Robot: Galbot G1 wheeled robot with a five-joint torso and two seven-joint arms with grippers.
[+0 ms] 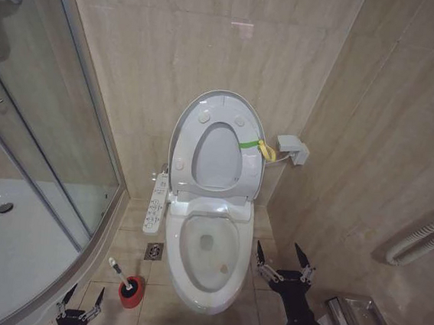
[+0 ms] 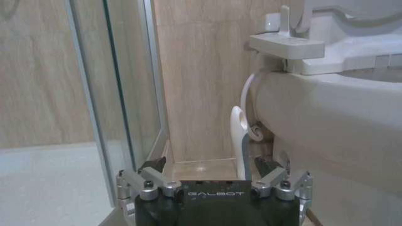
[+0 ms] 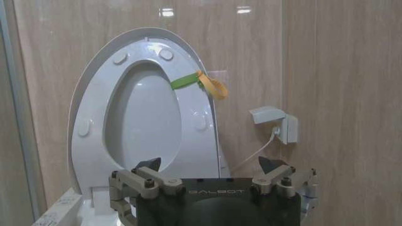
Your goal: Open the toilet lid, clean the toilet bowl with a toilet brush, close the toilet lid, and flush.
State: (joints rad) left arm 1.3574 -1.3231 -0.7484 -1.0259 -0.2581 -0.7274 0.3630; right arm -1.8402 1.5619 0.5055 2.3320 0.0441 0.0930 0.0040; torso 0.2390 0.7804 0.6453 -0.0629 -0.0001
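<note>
While the toilet lid stands up against the wall with the seat ring, the toilet bowl lies open below it, with its water hole showing at the bottom. A yellow-green strap hangs at the edge of the lid.

So the lid step looks done, and the brush step looks like the one in hand.

The toilet brush sits in its red holder on the floor, just beside the bowl. Its thin white handle leans up and away from the bowl, toward the glass shower wall.

The left pincer is low and spread wide, pinching nothing. The brush is just ahead of it and a bit toward the bowl side, very near. In the left wrist view the left pincer faces the white handle, which rises close to its finger on the bowl side.

The right pincer is on the other side of the bowl, also spread wide and holding nothing. The whole bowl lies between it and the brush.

So the left arm is much nearer to the brush. I think the grab turns on lining up with that leaning handle.
</note>
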